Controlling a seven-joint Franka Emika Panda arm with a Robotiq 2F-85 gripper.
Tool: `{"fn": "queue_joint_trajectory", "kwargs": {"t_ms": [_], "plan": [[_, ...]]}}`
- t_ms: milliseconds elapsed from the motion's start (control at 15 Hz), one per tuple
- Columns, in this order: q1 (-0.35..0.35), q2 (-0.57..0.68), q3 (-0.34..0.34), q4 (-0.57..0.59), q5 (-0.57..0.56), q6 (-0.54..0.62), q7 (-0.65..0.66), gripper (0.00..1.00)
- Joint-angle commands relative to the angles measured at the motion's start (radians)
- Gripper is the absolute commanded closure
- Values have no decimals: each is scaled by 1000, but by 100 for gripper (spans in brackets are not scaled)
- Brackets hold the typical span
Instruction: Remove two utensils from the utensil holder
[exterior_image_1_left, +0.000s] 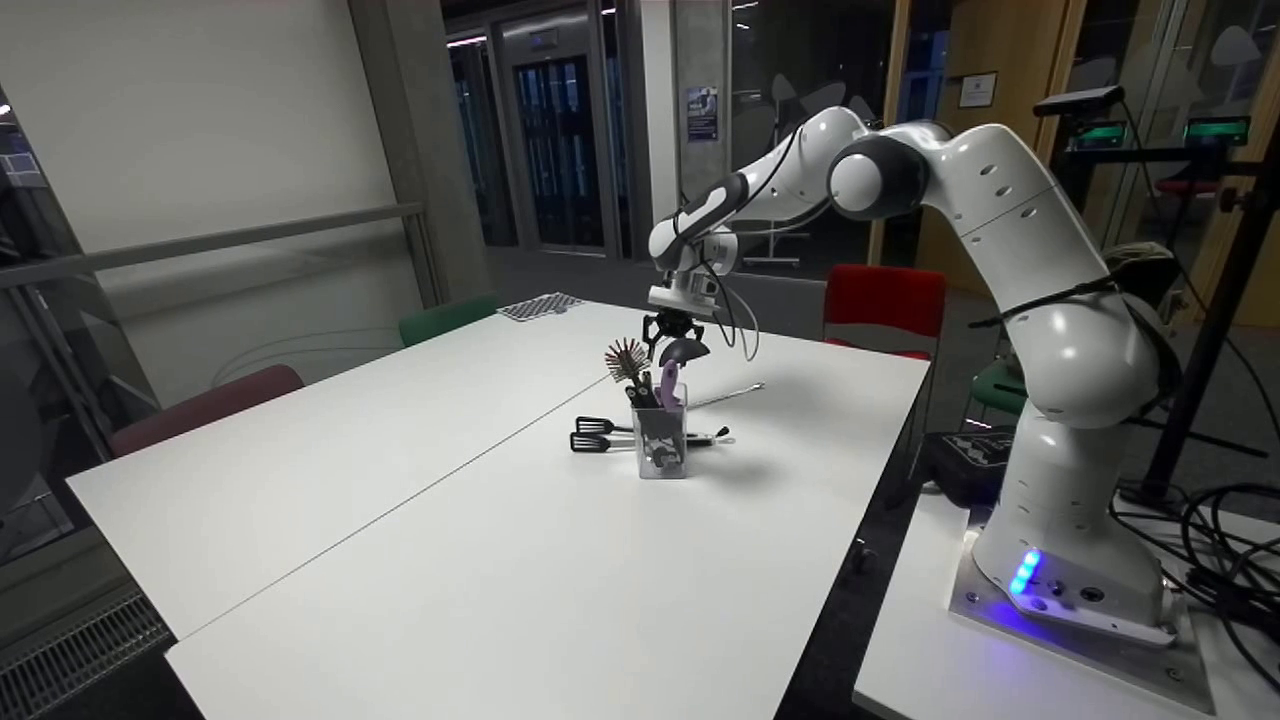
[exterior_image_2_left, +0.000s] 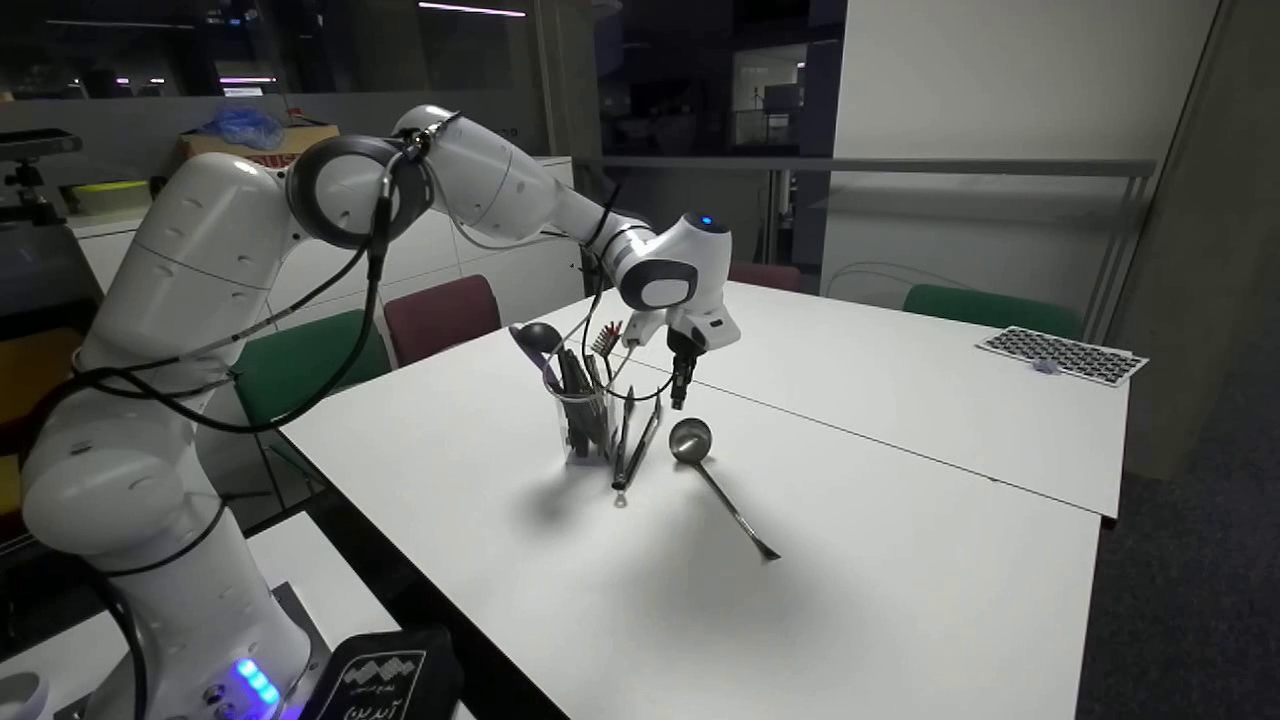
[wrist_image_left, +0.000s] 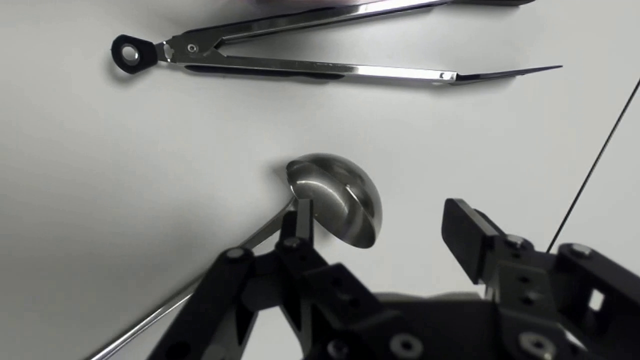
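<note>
Pincer (wrist_image_left: 378, 225) stands wide, jaws well apart, pointing down over the desk (exterior_image_2_left: 900, 580). Steel ladle (wrist_image_left: 336, 197) lies on the desk just below it: in the wrist view the bowl sits mostly between the two jaws, nearer the one on the left of frame, and the handle runs out under that jaw toward the bottom-left corner. In an exterior view a sliver of desk shows between pincer tip and bowl. Next out, steel tongs (wrist_image_left: 320, 67) with black slotted heads, lying on the desk, legs splayed, off to the pincer's side, between ladle and holder. Clear utensil holder (exterior_image_1_left: 662, 455) is upright just beside the tongs; can't tell if they touch. Pincer is outside it, apart. Ladle and tongs are both out of the holder. In it: black ladle (exterior_image_1_left: 685, 351), bristly-headed utensil (exterior_image_1_left: 627, 361) with reddish tips, purple-handled utensil (exterior_image_1_left: 669, 386), plus dark handles too bunched to count. Farther out, patterned board (exterior_image_2_left: 1062, 355) at the desk's edge, well apart from everything else.
</note>
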Motion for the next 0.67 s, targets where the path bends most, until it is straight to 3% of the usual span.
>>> {"fn": "queue_joint_trajectory", "kwargs": {"t_ms": [0,200,400,467,600], "plan": [[27,-64,-8,-13,-41,-6,28,0],[47,-191,32,-77,-54,-34,-70,0],[51,-294,98,-96,5,-107,-173,0],[53,-327,117,-94,19,-166,-188,0],[76,-360,115,-73,-25,-366,-89,0]]}}
